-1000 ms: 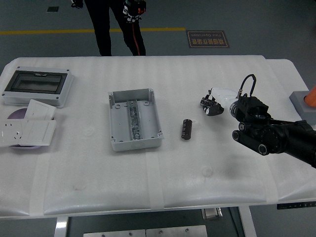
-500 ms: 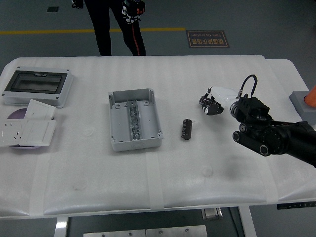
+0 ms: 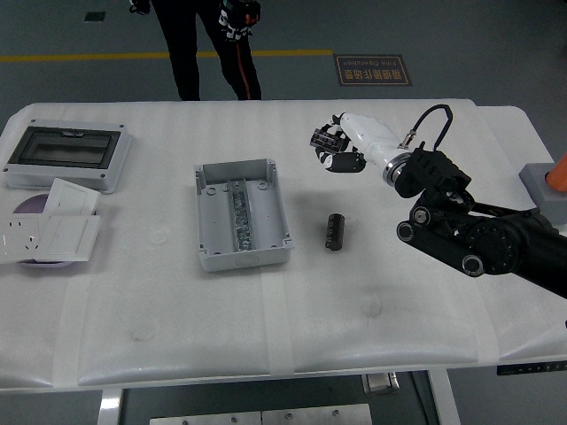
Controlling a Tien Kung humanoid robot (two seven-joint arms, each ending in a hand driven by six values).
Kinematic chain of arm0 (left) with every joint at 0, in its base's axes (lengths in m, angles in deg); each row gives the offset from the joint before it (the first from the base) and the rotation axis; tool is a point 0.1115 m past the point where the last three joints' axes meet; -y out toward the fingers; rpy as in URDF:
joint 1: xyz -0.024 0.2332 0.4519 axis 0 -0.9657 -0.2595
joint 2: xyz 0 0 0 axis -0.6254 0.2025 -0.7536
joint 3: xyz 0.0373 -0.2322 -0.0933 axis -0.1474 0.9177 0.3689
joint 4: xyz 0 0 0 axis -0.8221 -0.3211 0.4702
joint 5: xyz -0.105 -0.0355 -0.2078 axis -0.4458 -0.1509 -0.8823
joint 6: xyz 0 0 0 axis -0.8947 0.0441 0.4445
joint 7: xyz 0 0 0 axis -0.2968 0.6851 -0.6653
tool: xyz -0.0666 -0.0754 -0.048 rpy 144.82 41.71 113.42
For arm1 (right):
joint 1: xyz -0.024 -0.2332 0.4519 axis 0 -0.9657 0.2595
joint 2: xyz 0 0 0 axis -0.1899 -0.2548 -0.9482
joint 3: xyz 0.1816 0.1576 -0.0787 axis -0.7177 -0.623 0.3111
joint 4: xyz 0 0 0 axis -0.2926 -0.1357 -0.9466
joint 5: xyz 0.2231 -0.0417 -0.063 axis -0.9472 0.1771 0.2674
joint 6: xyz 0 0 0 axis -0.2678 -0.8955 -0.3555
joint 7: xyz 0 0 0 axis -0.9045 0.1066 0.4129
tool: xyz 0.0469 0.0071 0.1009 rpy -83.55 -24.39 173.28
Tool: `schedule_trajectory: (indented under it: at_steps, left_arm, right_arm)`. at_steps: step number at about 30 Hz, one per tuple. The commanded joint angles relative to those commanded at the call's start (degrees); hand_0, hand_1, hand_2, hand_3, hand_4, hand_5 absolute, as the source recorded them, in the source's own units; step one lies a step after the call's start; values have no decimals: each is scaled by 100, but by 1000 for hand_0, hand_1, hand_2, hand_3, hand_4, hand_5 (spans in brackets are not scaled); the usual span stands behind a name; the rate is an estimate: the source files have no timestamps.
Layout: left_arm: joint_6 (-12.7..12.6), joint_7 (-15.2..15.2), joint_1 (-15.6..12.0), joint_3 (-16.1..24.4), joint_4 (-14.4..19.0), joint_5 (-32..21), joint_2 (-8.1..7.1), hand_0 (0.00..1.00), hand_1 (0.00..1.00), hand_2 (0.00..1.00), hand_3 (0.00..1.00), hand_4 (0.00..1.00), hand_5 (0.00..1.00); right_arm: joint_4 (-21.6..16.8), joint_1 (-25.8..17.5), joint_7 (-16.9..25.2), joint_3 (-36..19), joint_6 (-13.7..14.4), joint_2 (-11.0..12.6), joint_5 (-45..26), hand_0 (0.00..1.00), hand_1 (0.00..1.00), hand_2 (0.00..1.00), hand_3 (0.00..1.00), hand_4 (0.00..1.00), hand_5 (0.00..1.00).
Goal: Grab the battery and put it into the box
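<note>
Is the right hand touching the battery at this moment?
Apart. The head view shows the right hand raised up and beyond the battery, with bare white table plainly visible between them; the battery lies alone beside the open grey box.

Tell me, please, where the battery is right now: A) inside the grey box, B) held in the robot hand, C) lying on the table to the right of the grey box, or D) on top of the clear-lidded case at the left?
C: the battery lies on the table, right of the open grey box; the right robot hand is above it, holding a small black piece.
</note>
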Motion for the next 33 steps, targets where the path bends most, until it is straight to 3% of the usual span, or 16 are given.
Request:
schedule_trajectory:
  at_steps: [6, 10, 15, 16, 21, 22, 33]
  left_arm:
    - [22, 22, 8, -14, 1, -12, -2, 531, 641, 641, 534, 452, 469]
    - [46, 61, 5, 4, 3, 6, -15, 531, 642, 639, 534, 452, 470]
    - [76, 105, 4, 0, 4, -6, -16, 531, 642, 639, 534, 452, 470]
    - [78, 107, 7, -4, 2, -14, -16, 530, 643, 633, 531, 454, 470]
    - [101, 124, 14, -17, 0, -33, -16, 530, 643, 633, 531, 454, 470]
    - [105, 129, 13, -15, 0, -31, -17, 529, 643, 610, 527, 454, 470]
    - [204, 231, 20, 14, -5, -3, -33, 528, 641, 591, 525, 454, 467]
  right_arm:
    - [-802, -200, -83, 341, 71, -369, 648, 442, 499, 347, 630, 205, 2]
    - [-920, -250, -6, 522, 132, -464, 802, 443, 502, 349, 634, 194, 2]
    - [-808, -246, 143, 596, 247, -532, 646, 443, 502, 349, 634, 194, 2]
    - [-759, -238, 165, 617, 261, -547, 603, 460, 519, 450, 664, 232, 10]
    - [-468, -189, 240, 723, 278, -607, 416, 460, 519, 450, 664, 232, 10]
    - [-395, -176, 254, 742, 267, -614, 374, 550, 575, 576, 678, 437, 144]
    - [199, -44, 284, 773, -99, -546, 306, 570, 589, 595, 689, 469, 163]
